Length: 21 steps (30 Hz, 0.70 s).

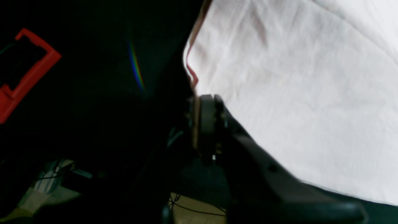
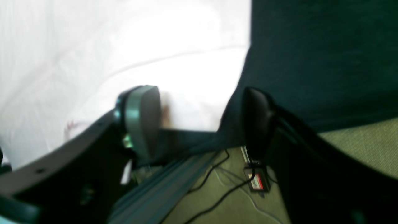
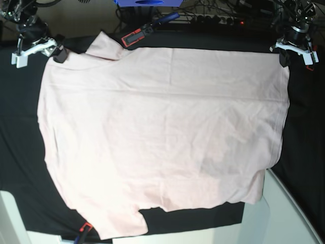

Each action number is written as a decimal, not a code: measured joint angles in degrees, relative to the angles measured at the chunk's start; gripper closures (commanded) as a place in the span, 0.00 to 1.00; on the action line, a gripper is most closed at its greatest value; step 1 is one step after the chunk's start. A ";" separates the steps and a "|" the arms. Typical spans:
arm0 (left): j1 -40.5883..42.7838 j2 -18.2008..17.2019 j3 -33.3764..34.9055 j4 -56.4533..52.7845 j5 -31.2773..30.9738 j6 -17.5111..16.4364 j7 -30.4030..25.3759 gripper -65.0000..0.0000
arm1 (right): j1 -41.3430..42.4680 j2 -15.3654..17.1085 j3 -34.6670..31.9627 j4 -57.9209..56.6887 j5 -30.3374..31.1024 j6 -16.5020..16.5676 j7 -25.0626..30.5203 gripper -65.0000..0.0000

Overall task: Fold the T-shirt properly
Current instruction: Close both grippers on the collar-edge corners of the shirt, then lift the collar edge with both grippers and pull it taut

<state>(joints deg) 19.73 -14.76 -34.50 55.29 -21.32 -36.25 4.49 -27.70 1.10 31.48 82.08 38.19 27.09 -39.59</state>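
The pale pink T-shirt [image 3: 162,137] lies spread flat, plain side up, on the black tablecloth [image 3: 18,147]. My left gripper [image 3: 282,57] is at the shirt's far right corner. In the left wrist view it [image 1: 205,116] is shut on the shirt's edge [image 1: 279,77], with a thin strip of fabric between the fingers. My right gripper [image 3: 58,53] is at the shirt's far left corner. In the right wrist view it [image 2: 199,121] is open, its fingers [image 2: 143,118] on either side of the shirt's corner [image 2: 93,46]. No lettering shows.
A red and black clamp [image 3: 133,36] sits at the table's far edge, and another is seen in the left wrist view [image 1: 28,71]. Another clamp [image 3: 84,229] is at the near edge. A blue box [image 3: 147,2] and cables lie behind the table. Floor and cables [image 2: 217,193] show below the edge.
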 measured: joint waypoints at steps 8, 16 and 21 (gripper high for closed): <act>0.02 -0.02 0.00 0.07 0.09 0.00 0.00 1.00 | 0.85 -0.02 -0.22 -0.20 -0.46 1.01 -3.61 0.65; 0.02 0.00 0.00 0.07 0.09 0.00 0.00 1.00 | 0.87 -0.02 -0.22 -0.20 -0.83 1.66 -3.82 0.98; 0.31 -0.02 0.00 0.26 0.09 0.00 0.02 1.00 | 0.55 -0.15 0.13 0.66 -0.87 1.66 -5.31 1.00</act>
<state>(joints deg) 20.03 -14.79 -34.50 55.55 -21.23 -36.25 4.51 -27.16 0.95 31.62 82.74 37.32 28.75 -44.91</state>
